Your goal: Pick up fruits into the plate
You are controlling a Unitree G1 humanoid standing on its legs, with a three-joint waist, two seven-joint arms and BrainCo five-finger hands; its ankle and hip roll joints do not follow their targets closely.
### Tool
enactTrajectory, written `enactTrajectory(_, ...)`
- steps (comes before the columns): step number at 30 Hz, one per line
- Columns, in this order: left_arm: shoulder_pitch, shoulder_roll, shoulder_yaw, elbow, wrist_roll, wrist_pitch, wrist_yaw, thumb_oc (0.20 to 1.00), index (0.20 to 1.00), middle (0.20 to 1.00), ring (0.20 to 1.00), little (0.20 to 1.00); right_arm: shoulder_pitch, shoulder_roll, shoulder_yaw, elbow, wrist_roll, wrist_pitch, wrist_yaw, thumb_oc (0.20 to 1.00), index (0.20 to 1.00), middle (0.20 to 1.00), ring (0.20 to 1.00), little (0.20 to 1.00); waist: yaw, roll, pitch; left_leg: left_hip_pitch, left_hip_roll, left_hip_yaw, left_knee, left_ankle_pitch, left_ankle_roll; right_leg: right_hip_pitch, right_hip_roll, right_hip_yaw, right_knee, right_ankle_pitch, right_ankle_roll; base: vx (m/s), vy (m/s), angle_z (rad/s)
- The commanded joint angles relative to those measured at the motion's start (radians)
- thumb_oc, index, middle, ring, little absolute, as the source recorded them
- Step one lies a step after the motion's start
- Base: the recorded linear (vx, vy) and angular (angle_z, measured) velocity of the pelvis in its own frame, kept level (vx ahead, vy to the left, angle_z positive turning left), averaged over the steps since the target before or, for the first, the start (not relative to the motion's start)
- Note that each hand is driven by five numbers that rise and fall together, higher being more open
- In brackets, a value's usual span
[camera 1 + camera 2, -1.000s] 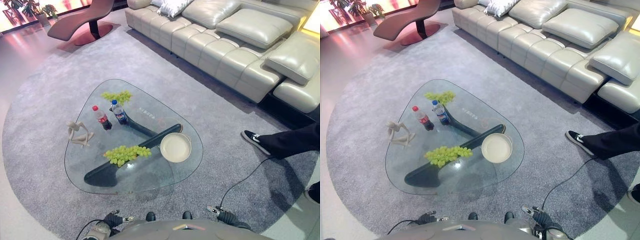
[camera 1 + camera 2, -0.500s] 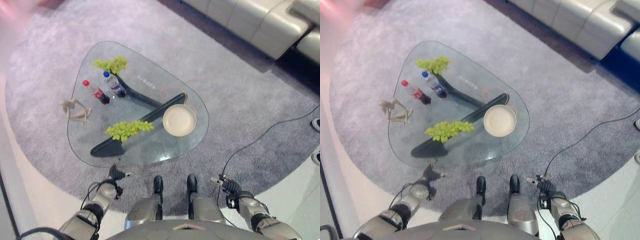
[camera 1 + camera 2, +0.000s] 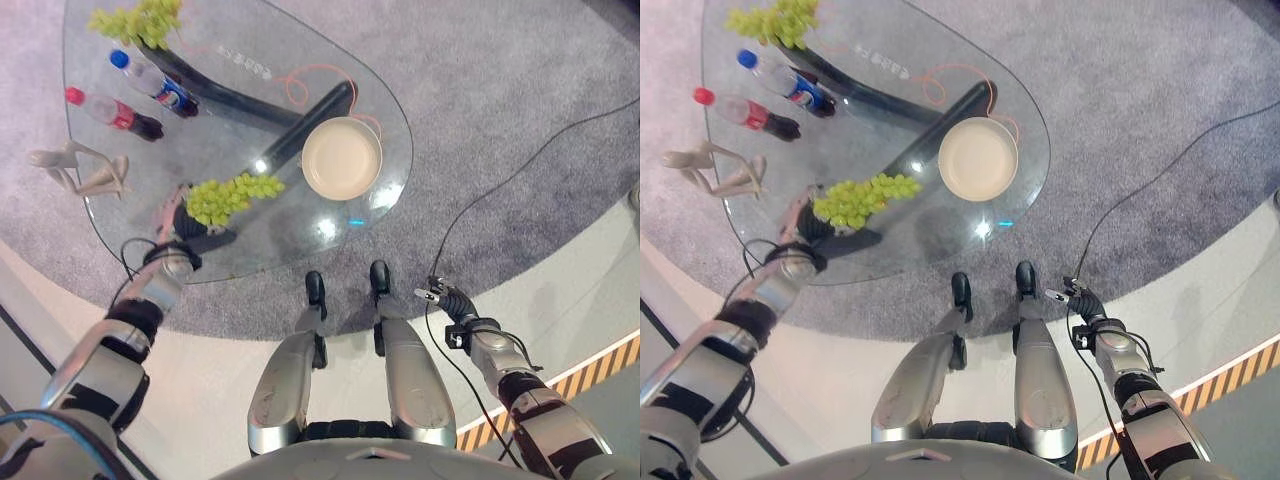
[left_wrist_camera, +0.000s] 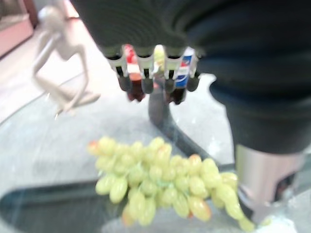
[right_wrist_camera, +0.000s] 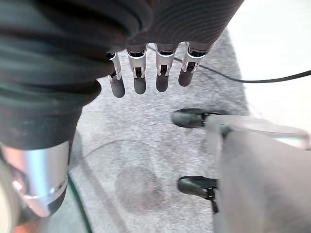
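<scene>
On the glass table (image 3: 1025,150), a cream plate (image 3: 978,158) sits beside a bunch of green grapes (image 3: 855,198). The left robot hand (image 3: 800,222) hovers just beside the grapes, away from the plate.

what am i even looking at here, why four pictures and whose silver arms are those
Those arms belong to a humanoid robot. Two pictures come from cameras in its head, looking down; the other two come from cameras on its wrists, looking along each hand.

In front of it stands a glass table. On it lie a near bunch of green grapes, a cream plate, a far bunch of grapes, two bottles and a pale figurine.

The left hand reaches over the table edge beside the near bunch, fingers straight, holding nothing; its wrist camera shows those grapes up close. The right hand hangs over the rug, open and empty.
</scene>
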Motion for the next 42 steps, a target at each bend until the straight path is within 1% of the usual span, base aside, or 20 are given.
enactTrajectory(1, 0.002, 0.074, 0.033, 0.007, 0.109, 0.068, 0.007, 1.0, 1.0, 1.0, 1.0, 1.0, 0.048, -0.009, -0.003, -0.033, 0.043, -0.027, -0.002, 1.0, 1.0, 1.0, 1.0, 1.0, -0.004, -0.041, -0.025, -0.117, -0.058, -0.05, 0.171, -0.117, 0.051, -0.129, 0.015, 0.004, 0.196, -0.103, 0.017, -0.01, -0.001, -0.04)
enactTrajectory(3, -0.044, 0.105, 0.019, 0.013, 0.167, 0.124, 0.013, 1.0, 1.0, 1.0, 1.0, 1.0, 0.049, -0.01, -0.001, -0.046, 0.056, -0.031, -0.002, 1.0, 1.0, 1.0, 1.0, 1.0, -0.006, -0.045, -0.025, -0.161, -0.061, -0.05, 0.193, -0.117, 0.055, -0.17, 0.019, 0.002, 0.216, -0.101, 0.016, -0.01, 0.0, -0.02)
enactTrajectory(4, -0.05, 0.109, 0.016, 0.014, 0.175, 0.136, 0.015, 1.0, 1.0, 1.0, 1.0, 1.0, 0.049, -0.01, 0.0, -0.048, 0.058, -0.031, -0.003, 1.0, 1.0, 1.0, 1.0, 1.0, -0.006, -0.046, -0.025, -0.167, -0.062, -0.05, 0.197, -0.117, 0.055, -0.177, 0.019, 0.002, 0.219, -0.101, 0.016, 0.0, 0.0, 0.0)
enactTrajectory(6, -0.085, 0.122, 0.01, 0.026, 0.24, 0.2, 0.015, 1.0, 1.0, 1.0, 1.0, 1.0, 0.049, -0.007, 0.002, -0.06, 0.07, -0.04, -0.005, 1.0, 1.0, 1.0, 1.0, 1.0, -0.007, -0.052, -0.025, -0.211, -0.065, -0.047, 0.22, -0.12, 0.058, -0.218, 0.022, 0.003, 0.234, -0.098, 0.016, -0.01, 0.001, 0.02)
enactTrajectory(9, -0.117, 0.131, -0.005, 0.061, 0.314, 0.229, -0.009, 1.0, 1.0, 1.0, 1.0, 1.0, 0.044, -0.005, 0.007, -0.084, 0.087, -0.051, -0.009, 1.0, 1.0, 1.0, 1.0, 1.0, -0.01, -0.06, -0.025, -0.26, -0.068, -0.043, 0.25, -0.124, 0.057, -0.265, 0.028, 0.004, 0.253, -0.094, 0.017, -0.02, 0.002, 0.02)
enactTrajectory(13, -0.138, 0.127, -0.038, 0.102, 0.373, 0.258, -0.042, 1.0, 1.0, 1.0, 1.0, 1.0, 0.037, -0.007, 0.006, -0.121, 0.109, -0.056, -0.011, 1.0, 1.0, 1.0, 1.0, 1.0, -0.015, -0.071, -0.025, -0.31, -0.069, -0.037, 0.278, -0.131, 0.056, -0.315, 0.04, 0.009, 0.282, -0.099, 0.017, -0.01, 0.01, 0.0)
enactTrajectory(16, -0.156, 0.12, -0.056, 0.13, 0.39, 0.278, -0.037, 1.0, 1.0, 1.0, 1.0, 1.0, 0.029, -0.01, 0.007, -0.137, 0.124, -0.064, -0.008, 1.0, 1.0, 1.0, 1.0, 1.0, -0.018, -0.079, -0.025, -0.345, -0.067, -0.033, 0.292, -0.131, 0.055, -0.349, 0.049, 0.013, 0.297, -0.099, 0.017, -0.03, 0.039, -0.01)
enactTrajectory(19, -0.186, 0.113, -0.08, 0.157, 0.403, 0.353, -0.03, 1.0, 1.0, 1.0, 1.0, 1.0, 0.018, -0.014, 0.009, -0.164, 0.151, -0.073, -0.009, 1.0, 1.0, 1.0, 1.0, 1.0, -0.022, -0.091, -0.025, -0.396, -0.068, -0.031, 0.317, -0.133, 0.051, -0.396, 0.062, 0.019, 0.318, -0.098, 0.017, -0.04, 0.054, 0.0)
enactTrajectory(20, -0.186, 0.113, -0.08, 0.158, 0.403, 0.353, -0.03, 1.0, 1.0, 1.0, 1.0, 1.0, 0.018, -0.014, 0.009, -0.164, 0.151, -0.073, -0.009, 1.0, 1.0, 1.0, 1.0, 1.0, -0.022, -0.091, -0.025, -0.397, -0.068, -0.03, 0.317, -0.133, 0.051, -0.397, 0.062, 0.019, 0.318, -0.099, 0.017, -0.02, 0.037, -0.03)
enactTrajectory(21, -0.198, 0.111, -0.08, 0.171, 0.389, 0.38, -0.02, 1.0, 1.0, 1.0, 1.0, 1.0, 0.014, -0.014, 0.012, -0.174, 0.161, -0.075, -0.01, 1.0, 1.0, 1.0, 1.0, 1.0, -0.024, -0.097, -0.025, -0.411, -0.068, -0.03, 0.326, -0.135, 0.05, -0.409, 0.065, 0.02, 0.323, -0.099, 0.017, 0.0, 0.0, 0.0)
enactTrajectory(22, -0.207, 0.11, -0.08, 0.184, 0.378, 0.392, -0.012, 1.0, 1.0, 1.0, 1.0, 1.0, 0.014, -0.013, 0.015, -0.178, 0.167, -0.081, -0.009, 1.0, 1.0, 1.0, 1.0, 1.0, -0.025, -0.102, -0.025, -0.423, -0.069, -0.029, 0.333, -0.136, 0.049, -0.42, 0.067, 0.021, 0.327, -0.099, 0.017, 0.0, 0.0, 0.0)
enactTrajectory(23, -0.207, 0.11, -0.08, 0.184, 0.378, 0.392, -0.012, 1.0, 1.0, 1.0, 1.0, 1.0, 0.014, -0.013, 0.015, -0.178, 0.167, -0.081, -0.009, 1.0, 1.0, 1.0, 1.0, 1.0, -0.025, -0.102, -0.025, -0.423, -0.069, -0.029, 0.333, -0.136, 0.049, -0.42, 0.067, 0.021, 0.327, -0.099, 0.017, -0.04, 0.033, -0.03)
enactTrajectory(24, -0.233, 0.114, -0.082, 0.211, 0.348, 0.428, 0.003, 1.0, 1.0, 1.0, 1.0, 1.0, 0.011, -0.012, 0.019, -0.189, 0.184, -0.09, -0.009, 1.0, 1.0, 1.0, 1.0, 1.0, -0.03, -0.114, -0.025, -0.457, -0.069, -0.027, 0.355, -0.141, 0.048, -0.45, 0.074, 0.022, 0.343, -0.099, 0.017, -0.04, 0.038, -0.1)
enactTrajectory(25, -0.25, 0.116, -0.075, 0.232, 0.334, 0.446, 0.017, 1.0, 1.0, 1.0, 1.0, 1.0, 0.012, -0.011, 0.021, -0.198, 0.194, -0.089, -0.011, 1.0, 1.0, 1.0, 1.0, 1.0, -0.034, -0.123, -0.025, -0.478, -0.069, -0.025, 0.37, -0.145, 0.047, -0.468, 0.081, 0.025, 0.354, -0.1, 0.016, -0.04, 0.038, -0.1)
enactTrajectory(29, -0.279, 0.119, -0.07, 0.254, 0.308, 0.47, 0.052, 1.0, 1.0, 1.0, 1.0, 1.0, 0.01, -0.006, 0.026, -0.201, 0.207, -0.092, -0.013, 1.0, 1.0, 1.0, 1.0, 1.0, -0.038, -0.134, -0.025, -0.509, -0.068, -0.025, 0.392, -0.151, 0.048, -0.494, 0.089, 0.026, 0.371, -0.101, 0.015, -0.01, 0.009, -0.09)
enactTrajectory(31, -0.317, 0.126, -0.057, 0.273, 0.283, 0.501, 0.09, 1.0, 1.0, 1.0, 1.0, 1.0, 0.015, -0.003, 0.032, -0.198, 0.231, -0.092, -0.008, 1.0, 1.0, 1.0, 1.0, 1.0, -0.042, -0.147, -0.025, -0.532, -0.069, -0.027, 0.41, -0.159, 0.048, -0.514, 0.094, 0.027, 0.379, -0.1, 0.016, -0.01, -0.003, -0.04)
enactTrajectory(34, -0.348, 0.136, -0.049, 0.283, 0.24, 0.488, 0.131, 1.0, 1.0, 1.0, 1.0, 1.0, 0.022, 0.001, 0.035, -0.185, 0.239, -0.098, 0.002, 1.0, 1.0, 1.0, 1.0, 1.0, -0.045, -0.154, -0.025, -0.548, -0.069, -0.03, 0.422, -0.166, 0.051, -0.53, 0.1, 0.031, 0.382, -0.094, 0.017, 0.0, 0.0, 0.0)
enactTrajectory(37, -0.364, 0.14, -0.045, 0.266, 0.252, 0.494, 0.141, 1.0, 1.0, 1.0, 1.0, 1.0, 0.028, 0.002, 0.034, -0.188, 0.243, -0.098, 0.01, 1.0, 1.0, 1.0, 1.0, 1.0, -0.046, -0.156, -0.025, -0.549, -0.072, -0.033, 0.423, -0.17, 0.054, -0.534, 0.103, 0.033, 0.383, -0.093, 0.018, 0.0, 0.0, 0.0)
enactTrajectory(38, -0.381, 0.141, -0.043, 0.256, 0.237, 0.499, 0.163, 1.0, 1.0, 1.0, 1.0, 1.0, 0.027, 0.004, 0.037, -0.188, 0.25, -0.105, 0.017, 1.0, 1.0, 1.0, 1.0, 1.0, -0.047, -0.159, -0.025, -0.549, -0.076, -0.036, 0.421, -0.171, 0.056, -0.534, 0.104, 0.033, 0.379, -0.091, 0.019, 0.0, 0.0, 0.0)
enactTrajectory(42, -0.382, 0.143, -0.035, 0.237, 0.216, 0.482, 0.209, 1.0, 1.0, 1.0, 1.0, 1.0, 0.026, 0.009, 0.038, -0.199, 0.252, -0.111, 0.021, 1.0, 1.0, 1.0, 1.0, 1.0, -0.045, -0.155, -0.025, -0.547, -0.083, -0.042, 0.421, -0.173, 0.054, -0.531, 0.104, 0.033, 0.377, -0.089, 0.02, 0.0, 0.0, 0.0)
